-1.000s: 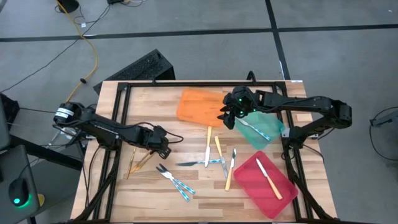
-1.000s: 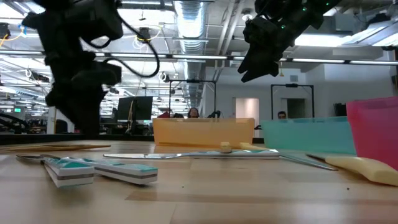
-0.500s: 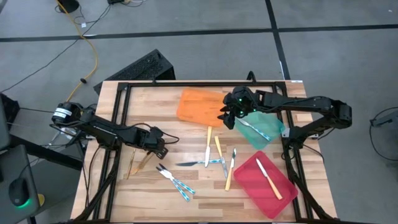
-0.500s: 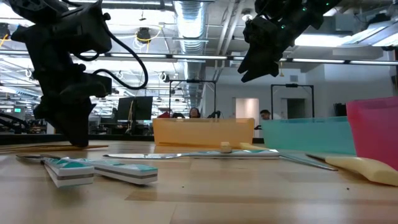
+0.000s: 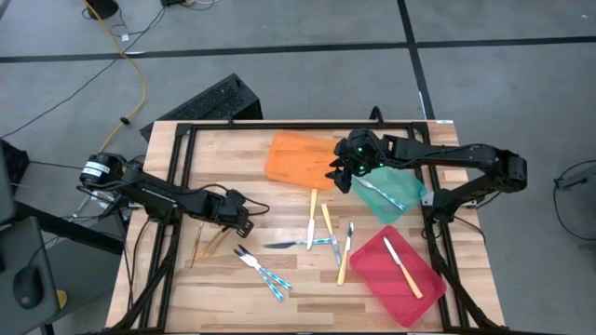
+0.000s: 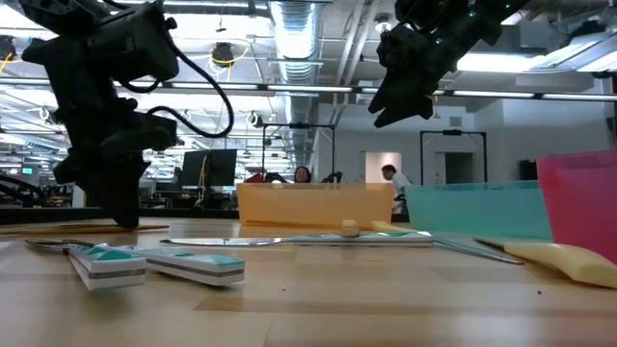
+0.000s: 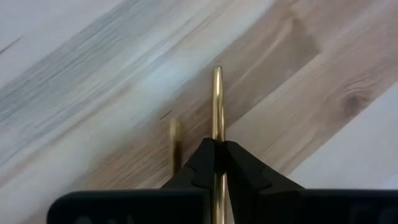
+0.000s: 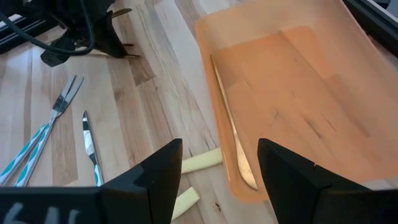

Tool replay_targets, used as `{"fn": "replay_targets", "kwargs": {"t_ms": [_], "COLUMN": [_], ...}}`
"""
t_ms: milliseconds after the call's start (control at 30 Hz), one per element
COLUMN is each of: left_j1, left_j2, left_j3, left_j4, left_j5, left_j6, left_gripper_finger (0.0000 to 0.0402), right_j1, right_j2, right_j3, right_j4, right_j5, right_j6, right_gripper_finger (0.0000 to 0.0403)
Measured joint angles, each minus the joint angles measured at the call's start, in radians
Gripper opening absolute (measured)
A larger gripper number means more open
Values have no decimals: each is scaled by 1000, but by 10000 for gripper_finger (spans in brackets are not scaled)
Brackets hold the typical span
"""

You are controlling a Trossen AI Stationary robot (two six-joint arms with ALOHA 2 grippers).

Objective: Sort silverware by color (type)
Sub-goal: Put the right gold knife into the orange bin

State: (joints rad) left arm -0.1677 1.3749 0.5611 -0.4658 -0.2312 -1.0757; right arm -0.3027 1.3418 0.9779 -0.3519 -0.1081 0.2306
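Near the bench's left edge, my left pincer [image 7: 219, 163] is closed on a gold utensil [image 7: 217, 99], whose long axis runs straight out between the fingers. The orange tray [image 5: 300, 158] lies toward the far edge. My right pincer [image 8: 217, 165] waits open above it.

Trays [image 5: 296, 158] are coloured orange, teal [image 5: 400, 200] and red [image 5: 372, 263]; utensils [image 5: 212, 244] are noted gold, blue-striped [image 5: 270, 276], yellow-handled [image 5: 343, 265].

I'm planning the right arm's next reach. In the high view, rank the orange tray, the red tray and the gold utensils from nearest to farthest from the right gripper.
From the right gripper:
1. Orange tray, right beside it.
2. Red tray, toward the table's near right corner.
3. Gold utensils, far left, at the left gripper.
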Motion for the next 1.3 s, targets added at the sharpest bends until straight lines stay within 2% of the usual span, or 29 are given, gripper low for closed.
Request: {"fn": "replay_targets", "kwargs": {"t_ms": [200, 433, 900, 1133, 1300], "left_j1": [0, 2, 55, 91, 136], "left_j2": [1, 0, -2, -3, -3], "left_j3": [42, 100, 216, 314, 389], "left_j4": [19, 14, 12, 12, 12], "left_j5": [-10, -71, -123, -125, -162], "left_j6": [1, 9, 103, 219, 313], "left_gripper_finger": [3, 2, 2, 2, 2], "right_j1": [0, 0, 1, 1, 0], "right_j2": [0, 0, 0, 0, 0], "right_j3": [0, 0, 0, 0, 0], "right_j4": [4, 3, 17, 57, 56], "right_j5": [0, 0, 0, 0, -1], "right_j6": [0, 0, 26, 26, 26], "right_gripper_finger": [230, 230, 230, 230, 230]}}
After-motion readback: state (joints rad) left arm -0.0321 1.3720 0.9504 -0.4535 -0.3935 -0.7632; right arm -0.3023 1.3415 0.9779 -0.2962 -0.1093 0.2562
